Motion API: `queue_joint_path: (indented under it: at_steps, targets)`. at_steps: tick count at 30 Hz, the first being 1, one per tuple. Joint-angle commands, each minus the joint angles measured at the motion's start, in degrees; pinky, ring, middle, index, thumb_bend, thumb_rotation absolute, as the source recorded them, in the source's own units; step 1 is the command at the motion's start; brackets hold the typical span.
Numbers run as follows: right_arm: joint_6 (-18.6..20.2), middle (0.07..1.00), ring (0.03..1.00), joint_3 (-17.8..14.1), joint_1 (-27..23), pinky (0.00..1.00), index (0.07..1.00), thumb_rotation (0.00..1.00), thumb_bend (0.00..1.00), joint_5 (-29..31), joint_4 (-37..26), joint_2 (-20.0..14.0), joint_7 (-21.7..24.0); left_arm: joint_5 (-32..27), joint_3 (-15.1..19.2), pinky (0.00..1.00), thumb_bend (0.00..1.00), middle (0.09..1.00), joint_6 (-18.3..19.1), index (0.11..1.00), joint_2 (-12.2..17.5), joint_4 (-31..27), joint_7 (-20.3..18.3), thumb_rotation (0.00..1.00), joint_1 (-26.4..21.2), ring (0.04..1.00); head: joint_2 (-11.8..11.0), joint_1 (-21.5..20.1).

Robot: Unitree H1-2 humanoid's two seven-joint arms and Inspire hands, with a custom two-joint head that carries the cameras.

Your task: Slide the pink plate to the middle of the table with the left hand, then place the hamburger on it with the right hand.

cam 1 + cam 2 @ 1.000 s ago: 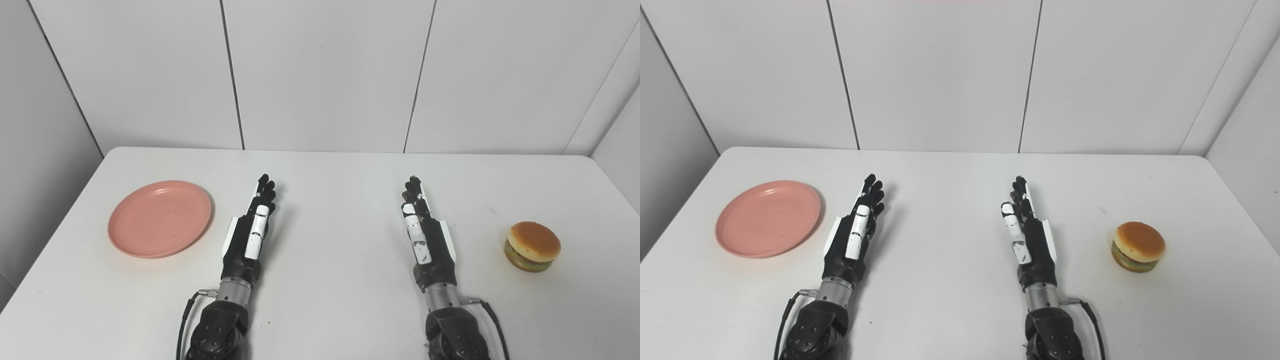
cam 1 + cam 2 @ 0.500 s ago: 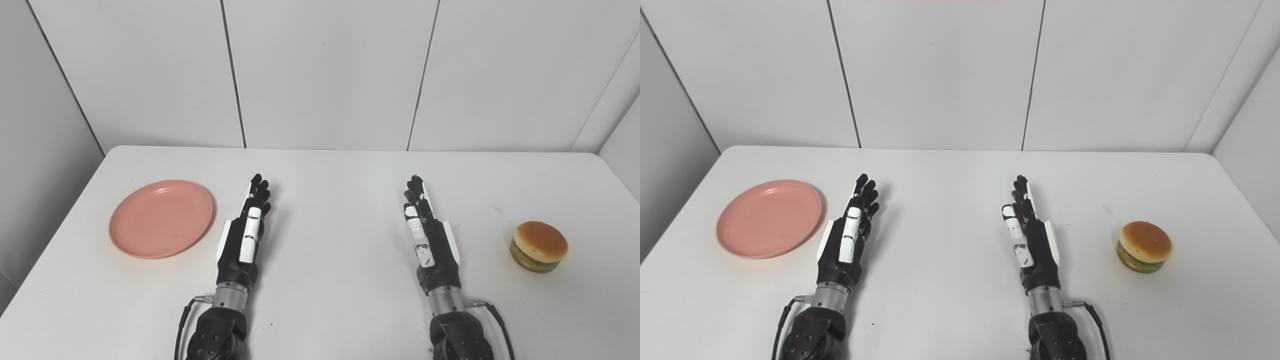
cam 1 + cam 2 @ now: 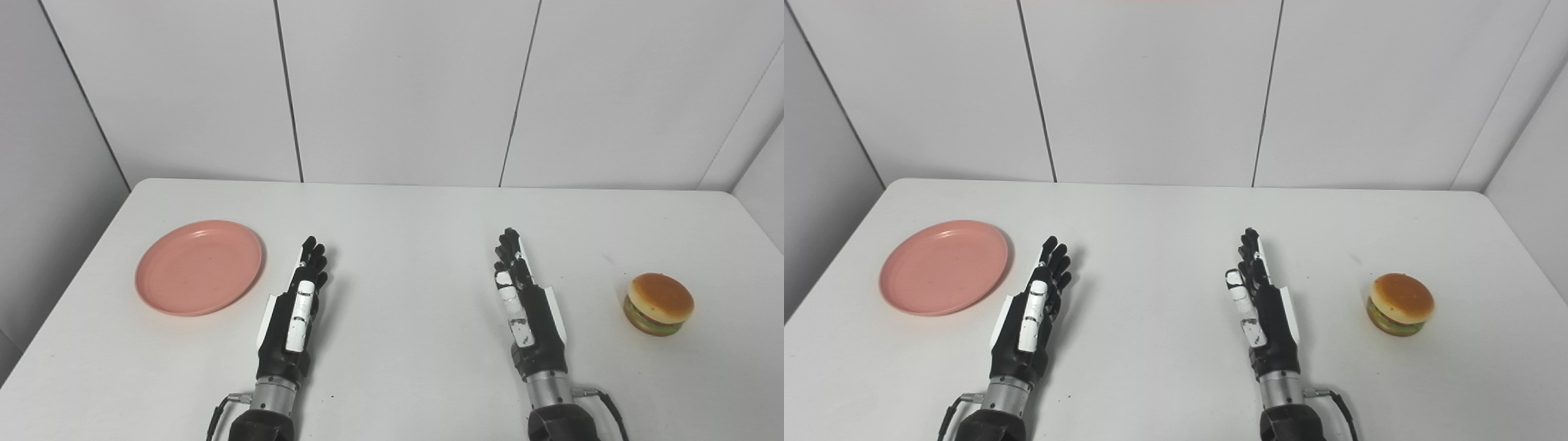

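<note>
The pink plate (image 3: pixel 199 267) lies empty on the left side of the white table (image 3: pixel 404 220). The hamburger (image 3: pixel 658 304) stands upright on the right side. My left hand (image 3: pixel 294 312) is open, fingers straight, over the table just right of the plate and clear of it. My right hand (image 3: pixel 525 306) is open too, edge-on with fingers straight, well left of the hamburger. Neither hand holds anything. The same scene shows in the right eye view, with the plate (image 3: pixel 944 267) and the hamburger (image 3: pixel 1399 304).
White wall panels stand close behind the table's far edge (image 3: pixel 429 184). A grey wall runs along the left side. The table's left and right edges lie just past the plate and the hamburger.
Both hands have drawn back toward the front edge of the table. The left hand has also shifted a little left, nearer the plate. The plate and hamburger have stayed put.
</note>
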Motion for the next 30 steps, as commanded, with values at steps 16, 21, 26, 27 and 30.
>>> queue_joint_path:
  at_steps: [16, 21, 26, 27, 30]
  targets:
    - [-3.16, 1.0, 1.0, -1.4, 3.77, 1.0, 1.0, 0.93, 0.53, 3.0, 6.37, -4.12, 3.17, 2.89, -0.91, 1.0, 0.49, 1.0, 0.96, 1.0, -1.93, 5.54, 1.81, 1.0, 4.56, 1.0, -3.45, 14.26]
    - [-5.79, 1.0, 1.0, -2.49, 3.09, 1.0, 1.0, 0.92, 0.5, 5.91, 9.03, -5.34, 5.29, 3.79, -0.6, 1.0, 0.51, 1.0, 0.09, 1.0, -3.13, 7.04, 3.54, 1.0, 2.16, 1.0, -4.7, 18.31]
    - [-6.19, 1.0, 1.0, -3.55, 2.6, 1.0, 1.0, 0.96, 0.47, 8.24, 10.41, -5.65, 6.4, 3.12, 0.46, 1.0, 0.53, 1.0, -0.56, 1.0, -4.09, 7.23, 4.61, 1.0, 0.78, 1.0, -5.46, 20.54]
    - [-5.91, 1.0, 1.0, -3.66, 2.57, 1.0, 1.0, 0.97, 0.45, 8.74, 10.4, -5.71, 6.75, 2.51, 0.78, 1.0, 0.53, 1.0, -0.94, 1.0, -4.25, 7.11, 4.57, 1.0, 0.58, 1.0, -5.46, 20.54]
    - [-5.44, 1.0, 1.0, -4.0, 2.55, 1.0, 1.0, 0.96, 0.44, 9.76, 10.49, -5.78, 7.21, 3.27, 2.24, 1.0, 0.54, 1.0, -2.33, 1.0, -4.27, 6.18, 6.11, 1.0, -0.04, 1.0, -5.62, 20.9]
